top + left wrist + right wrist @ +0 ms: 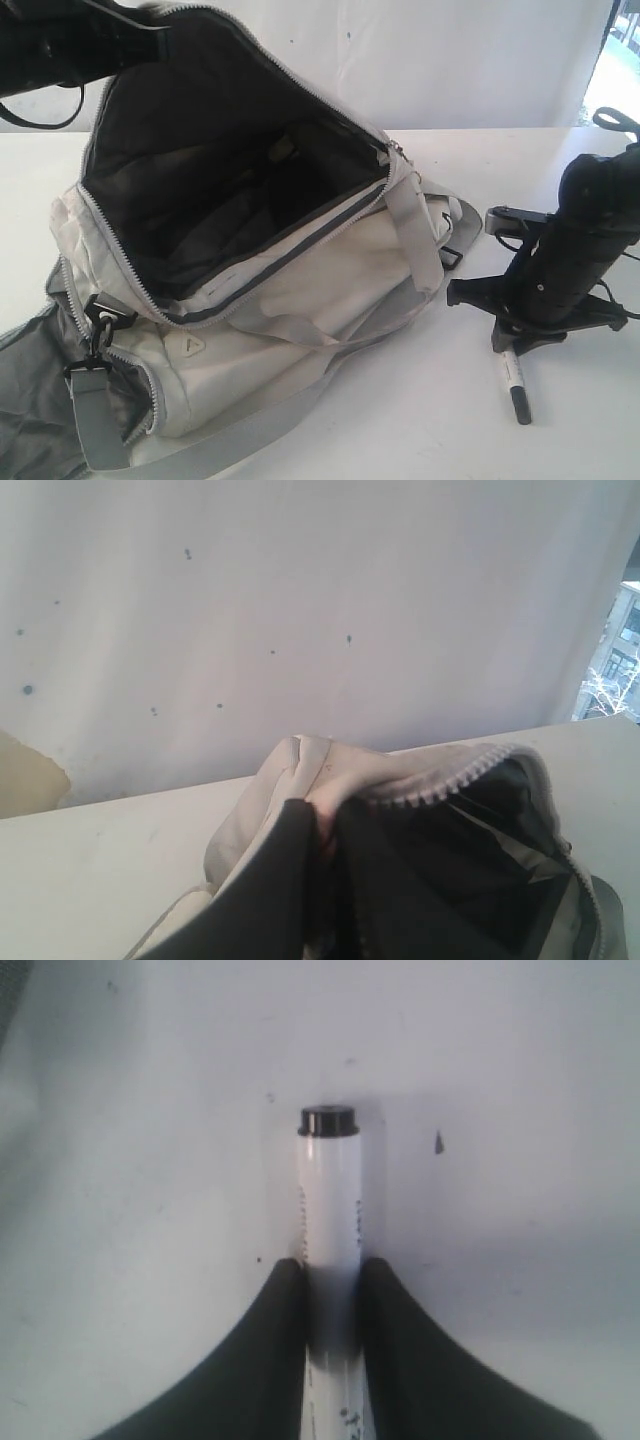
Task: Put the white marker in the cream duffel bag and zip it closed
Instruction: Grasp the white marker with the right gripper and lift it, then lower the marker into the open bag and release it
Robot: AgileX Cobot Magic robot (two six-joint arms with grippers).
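A white table (400, 430) carries everything. Near on the right, the white marker (514, 372) lies flat on it, its black end nearest. The right gripper (332, 1278) is closed narrowly on the barrel, fingers (265, 1360) touching both sides. To the left sprawls the cream duffel bag (300, 290), unzipped, dark lining showing. At its far rim the left gripper (325, 830) pinches the fabric, lifting the mouth. A white wall (450, 60) stands behind.

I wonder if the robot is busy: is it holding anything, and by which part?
The left pincer pinches the cream duffel bag by its open zipper rim. The right pincer grips the white marker by its white barrel, on the table.
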